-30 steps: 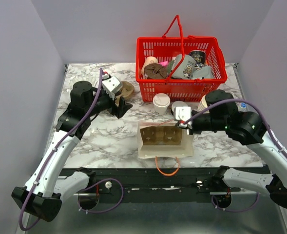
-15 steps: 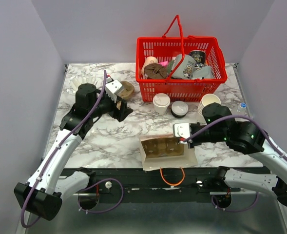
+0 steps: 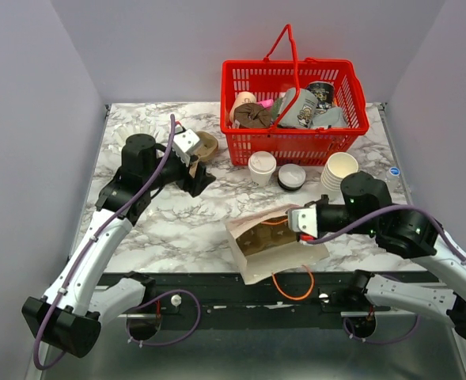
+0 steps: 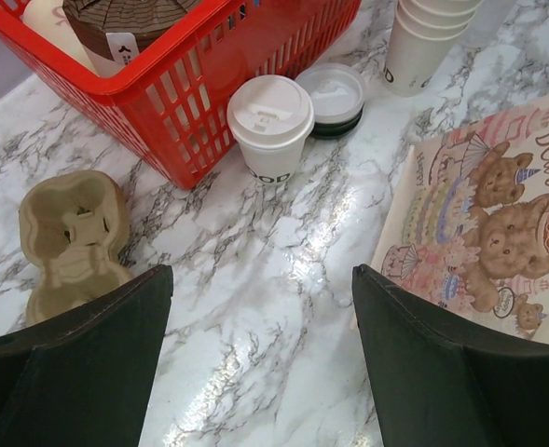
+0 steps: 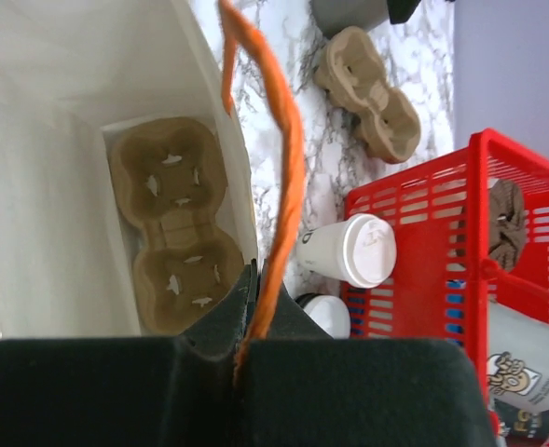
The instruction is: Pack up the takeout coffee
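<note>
The marble surface [image 3: 177, 229] fills the middle of the top view. It is the biggest thing here, and everything else sits on it.

Next is the red basket [image 3: 296, 146], in the upper middle of that view. It is full of odd things.

Then comes the paper bag [image 3: 268, 237], in the lower middle. It is tipped, and its mouth is open. The right pincer [image 5: 255, 279] is pressed together on the rim of the bag, right where the orange handle [image 5: 274, 149] goes through. It holds the mouth open. At the bottom of the bag lies a brown cup tray [image 5: 171, 228] with two holes. Both holes are empty.

The left pincer [image 4: 263, 279] is spread wide and holds nothing. It hangs over the surface in the left middle of the top view. It points toward the cup and is not near it yet.

A tall stack of cups [image 3: 339, 170] stands at the right, below the basket's corner. A second brown tray [image 4: 74, 237] lies at the left of the left wrist view.

The takeout coffee [image 3: 262, 168] is small. It stands upright with its lid on, just below the front of the basket. It is apart from the bag, and nothing touches it. A short pile of lids [image 3: 293, 176] sits just to its right.

So the bag looks ready with its tray. I think the main job is left: pick up the coffee and set it in a hole in the tray.
</note>
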